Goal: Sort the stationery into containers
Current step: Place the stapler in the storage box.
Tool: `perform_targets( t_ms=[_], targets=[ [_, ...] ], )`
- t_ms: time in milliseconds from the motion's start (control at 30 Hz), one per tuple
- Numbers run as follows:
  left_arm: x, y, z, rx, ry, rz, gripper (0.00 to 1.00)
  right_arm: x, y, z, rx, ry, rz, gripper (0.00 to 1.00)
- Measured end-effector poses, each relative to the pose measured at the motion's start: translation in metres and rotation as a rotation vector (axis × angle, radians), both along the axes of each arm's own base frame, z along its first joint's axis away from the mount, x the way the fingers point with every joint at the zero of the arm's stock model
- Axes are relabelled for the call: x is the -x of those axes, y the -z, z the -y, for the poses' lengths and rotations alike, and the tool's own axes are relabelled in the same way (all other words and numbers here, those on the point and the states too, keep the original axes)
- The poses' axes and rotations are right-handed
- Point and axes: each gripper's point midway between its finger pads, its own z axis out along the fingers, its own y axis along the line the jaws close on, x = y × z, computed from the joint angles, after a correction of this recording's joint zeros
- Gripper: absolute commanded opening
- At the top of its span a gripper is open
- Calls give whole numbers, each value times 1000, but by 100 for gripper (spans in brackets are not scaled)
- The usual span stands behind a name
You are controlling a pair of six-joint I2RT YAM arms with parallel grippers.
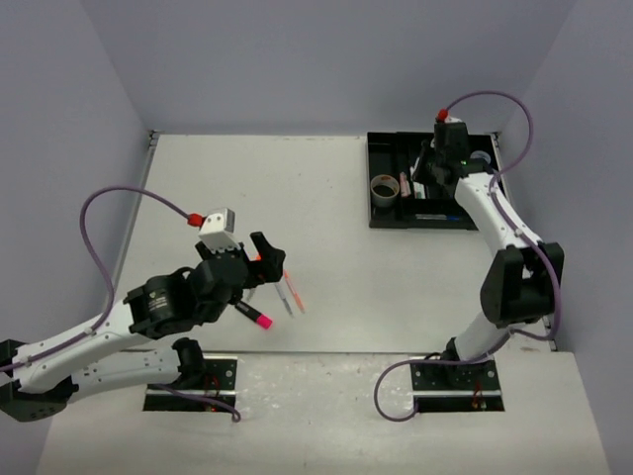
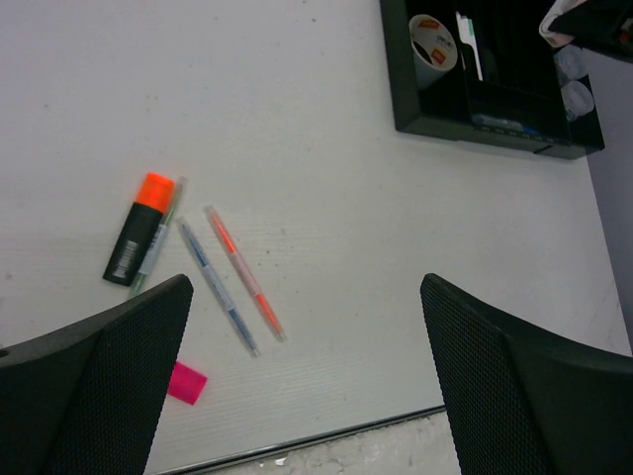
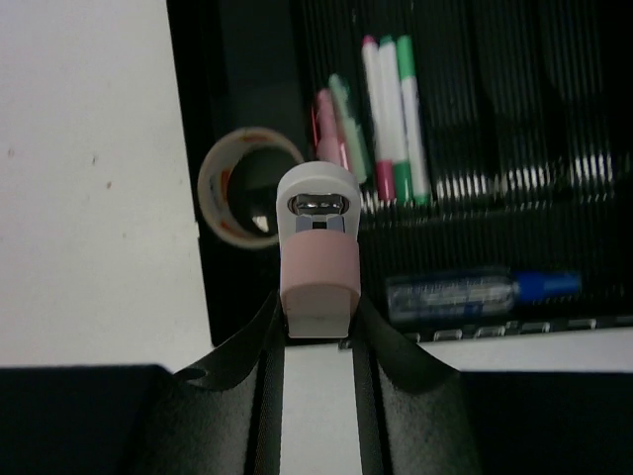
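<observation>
My left gripper (image 2: 307, 381) hangs open over the table with nothing between its fingers. Below it lie an orange highlighter (image 2: 138, 230), a green pen (image 2: 158, 247), a blue pen (image 2: 216, 287) and an orange pen (image 2: 244, 272). A pink highlighter (image 1: 255, 317) sits by the left finger. My right gripper (image 3: 316, 322) is shut on a small white-and-pink item (image 3: 316, 257) above the black tray (image 3: 193, 99). In the tray are a tape roll (image 3: 213, 188), several pens (image 3: 391, 119) and a blue-capped clear tube (image 3: 475, 292). From above, the right gripper (image 1: 432, 173) is over the tray (image 1: 420, 223).
Two round tubs (image 2: 574, 79) sit at the tray's right end. The tray stands at the table's far right, near the right wall. The table's near edge (image 2: 297, 440) runs just under my left fingers.
</observation>
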Motion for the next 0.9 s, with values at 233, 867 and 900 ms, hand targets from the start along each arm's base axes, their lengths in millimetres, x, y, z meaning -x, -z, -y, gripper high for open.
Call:
perform_targets(
  t_ms=[233,867,900],
  targets=[
    [16,-22,-45,-32,32,75,100,-78,27,49,171,-16,-56,0],
    [23,-19,-75,-34,29,144,100,-76,112,91,242,-141,-335,2],
    [23,-19,-75,-35,29,144,100,-75,116,92,240,-140,-347,5]
  ],
)
